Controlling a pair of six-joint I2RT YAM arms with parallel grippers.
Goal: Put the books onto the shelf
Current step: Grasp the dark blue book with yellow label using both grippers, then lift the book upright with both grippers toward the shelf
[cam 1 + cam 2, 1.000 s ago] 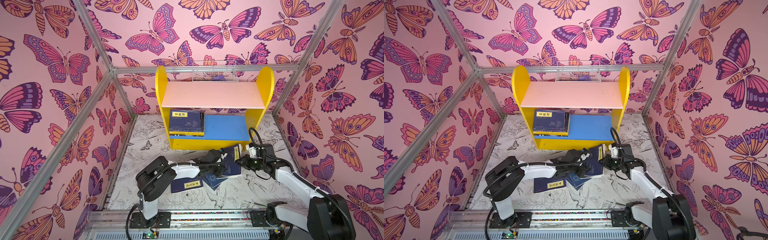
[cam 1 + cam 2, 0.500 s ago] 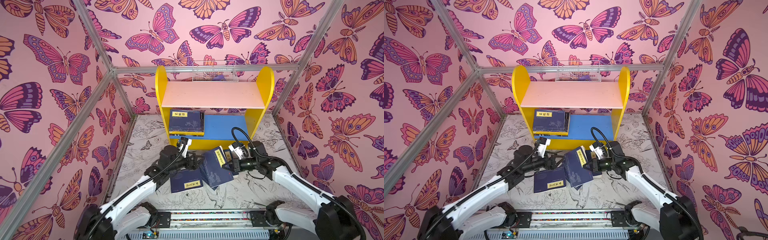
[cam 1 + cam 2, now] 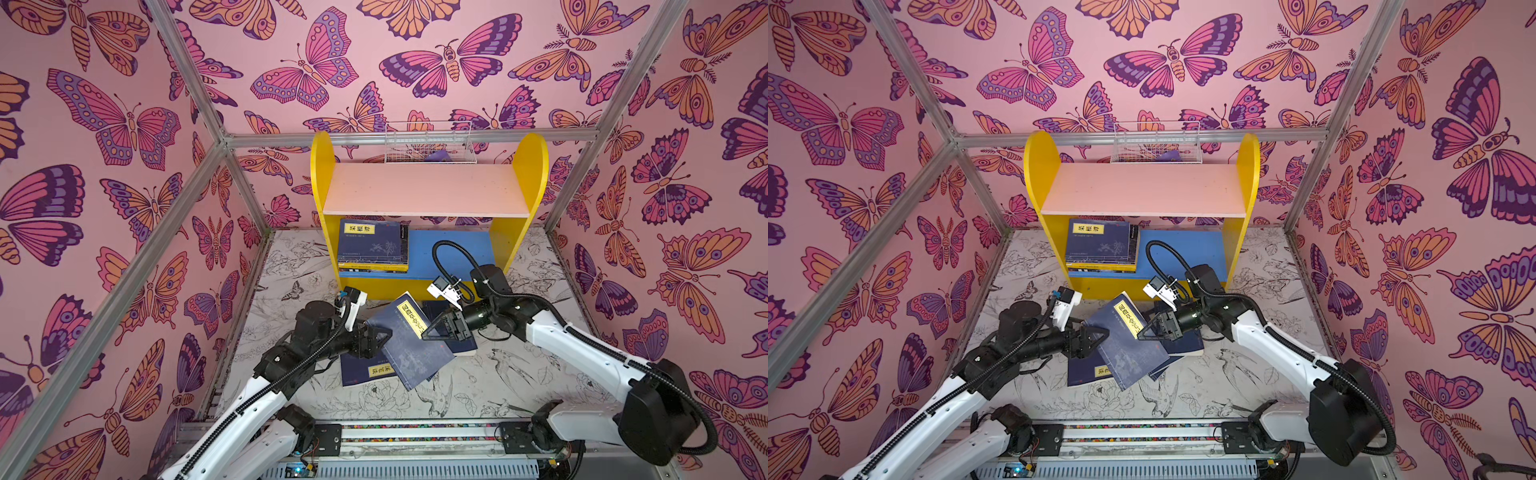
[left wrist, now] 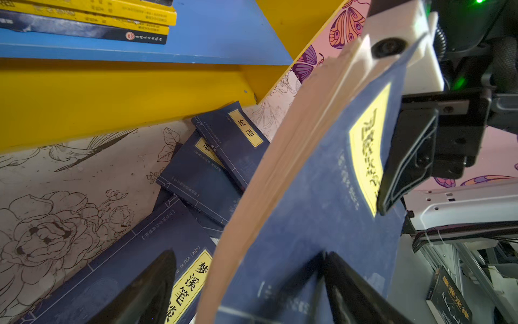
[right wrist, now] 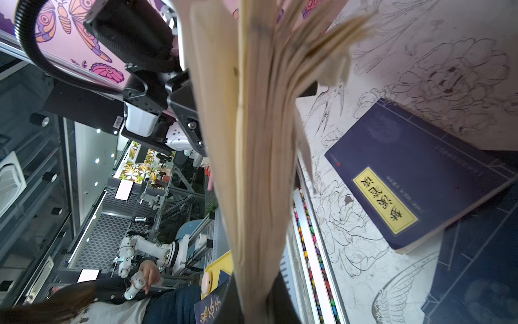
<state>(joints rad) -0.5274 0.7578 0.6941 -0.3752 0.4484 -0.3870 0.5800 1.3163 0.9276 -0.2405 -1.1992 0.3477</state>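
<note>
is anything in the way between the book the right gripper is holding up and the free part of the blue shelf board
Nothing visible blocks it. The raised book, pinched by the right gripper, hangs in front of the shelf. The stack of books fills only the left of the blue board; its right part is bare.

Navy book with yellow label (image 3: 409, 345) tilting above the floor, other navy books (image 3: 365, 371) lying flat beneath it, stack of books (image 3: 372, 249) resting on yellow shelf's (image 3: 530, 174) blue lower board, pink upper board staying bare.
</note>
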